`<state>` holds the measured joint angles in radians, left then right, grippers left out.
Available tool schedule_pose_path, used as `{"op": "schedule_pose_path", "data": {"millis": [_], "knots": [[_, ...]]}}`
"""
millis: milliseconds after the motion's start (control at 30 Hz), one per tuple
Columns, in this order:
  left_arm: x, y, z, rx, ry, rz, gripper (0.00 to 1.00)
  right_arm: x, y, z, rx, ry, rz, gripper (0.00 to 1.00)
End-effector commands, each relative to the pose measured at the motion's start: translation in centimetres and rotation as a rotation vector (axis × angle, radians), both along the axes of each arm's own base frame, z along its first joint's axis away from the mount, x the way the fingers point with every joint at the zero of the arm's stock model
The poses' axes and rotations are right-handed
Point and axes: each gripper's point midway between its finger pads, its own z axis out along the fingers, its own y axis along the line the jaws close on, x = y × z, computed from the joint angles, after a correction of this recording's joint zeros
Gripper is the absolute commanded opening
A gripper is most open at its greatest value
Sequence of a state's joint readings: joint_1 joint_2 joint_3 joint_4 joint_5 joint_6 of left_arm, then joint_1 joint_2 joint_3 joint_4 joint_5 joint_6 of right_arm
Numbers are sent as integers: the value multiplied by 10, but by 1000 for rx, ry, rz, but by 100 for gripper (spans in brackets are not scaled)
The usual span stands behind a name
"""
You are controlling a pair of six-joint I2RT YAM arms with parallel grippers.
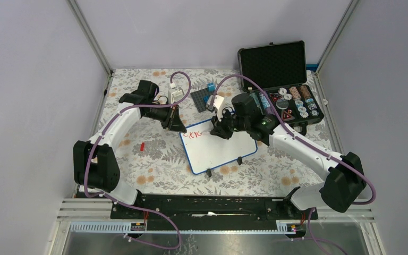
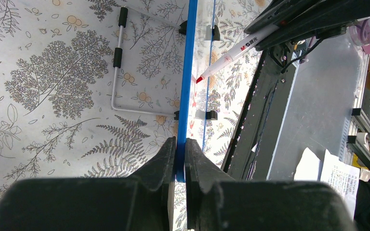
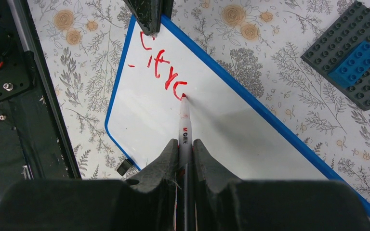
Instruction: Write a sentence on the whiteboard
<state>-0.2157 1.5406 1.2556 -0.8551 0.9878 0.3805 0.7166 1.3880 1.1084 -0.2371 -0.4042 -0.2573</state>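
Note:
The whiteboard [image 1: 220, 149], white with a thin blue rim, lies on the floral cloth mid-table, with several red letters [image 3: 166, 74] at its far left corner. My left gripper [image 1: 178, 126] is shut on the board's blue rim [image 2: 185, 96] at that corner; the rim shows edge-on in the left wrist view between my fingers [image 2: 164, 159]. My right gripper [image 3: 185, 144] is shut on a white red-ink marker [image 3: 184, 126], tip touching the board at the last letter. The marker [image 2: 231, 55] also shows in the left wrist view. The right gripper [image 1: 220, 130] is over the board's top edge.
An open black foam-lined case [image 1: 281, 79] with small round items stands at the back right. A grey studded plate with a blue brick [image 3: 354, 62] lies behind the board. A small red piece [image 1: 142, 146] lies on the cloth at left.

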Motion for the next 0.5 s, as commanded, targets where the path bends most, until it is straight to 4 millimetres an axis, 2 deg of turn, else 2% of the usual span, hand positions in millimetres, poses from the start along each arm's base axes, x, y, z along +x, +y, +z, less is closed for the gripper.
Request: {"op": "schedule_pose_path", "data": {"millis": [0, 467], "knots": [[2, 0, 6, -3, -49, -5, 0, 21, 2, 20, 20, -64, -43, 0], [2, 0, 5, -2, -49, -6, 0, 23, 9, 22, 35, -48, -32, 0]]}}
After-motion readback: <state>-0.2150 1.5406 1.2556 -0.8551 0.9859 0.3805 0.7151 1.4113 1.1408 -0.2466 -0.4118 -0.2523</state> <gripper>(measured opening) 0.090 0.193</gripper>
